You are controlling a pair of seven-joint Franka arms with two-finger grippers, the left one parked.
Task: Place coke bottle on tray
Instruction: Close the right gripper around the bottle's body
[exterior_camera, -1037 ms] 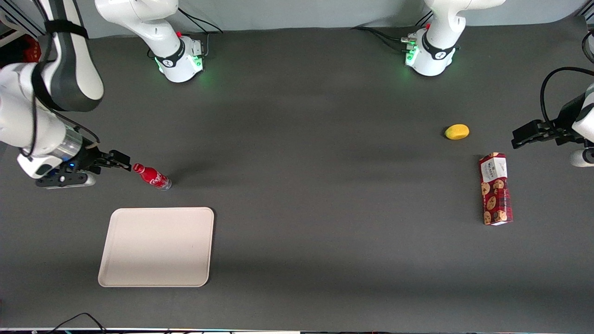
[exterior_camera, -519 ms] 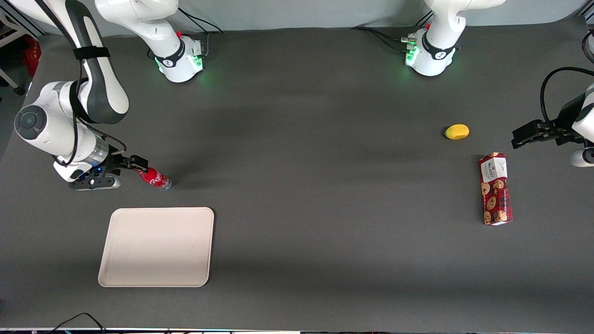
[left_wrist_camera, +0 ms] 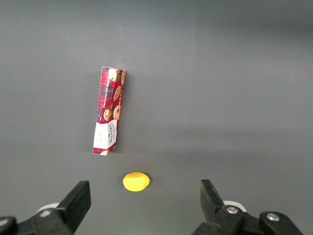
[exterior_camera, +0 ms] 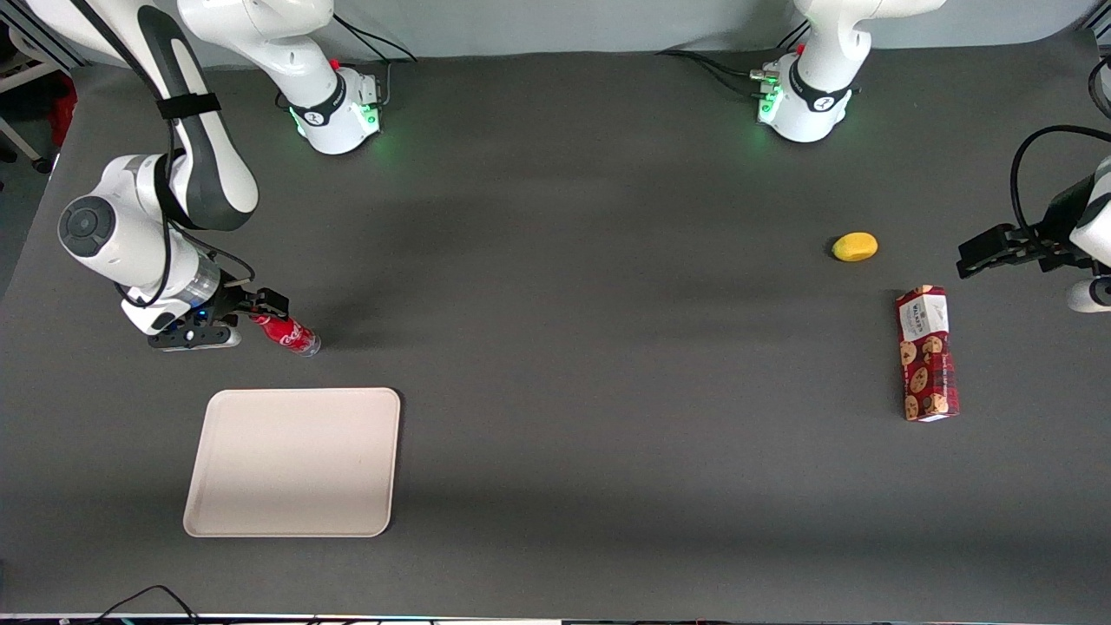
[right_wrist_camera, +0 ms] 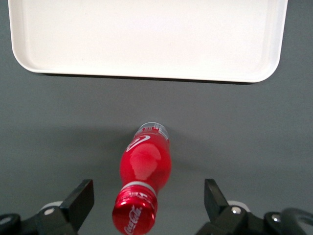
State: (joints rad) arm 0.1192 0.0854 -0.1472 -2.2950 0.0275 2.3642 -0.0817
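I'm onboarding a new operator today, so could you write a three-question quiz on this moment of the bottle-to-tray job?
1. True or false: the coke bottle already rests on the tray.
2. The gripper is: A) shut on the bottle, B) open with the bottle's capped end between its fingers, C) over the tray.
3. Fill in: toward the parked arm's end of the table, a yellow ____ sits beside the cookie box.

Key
1. False: it is on the table, apart from the tray.
2. B
3. lemon-like fruit
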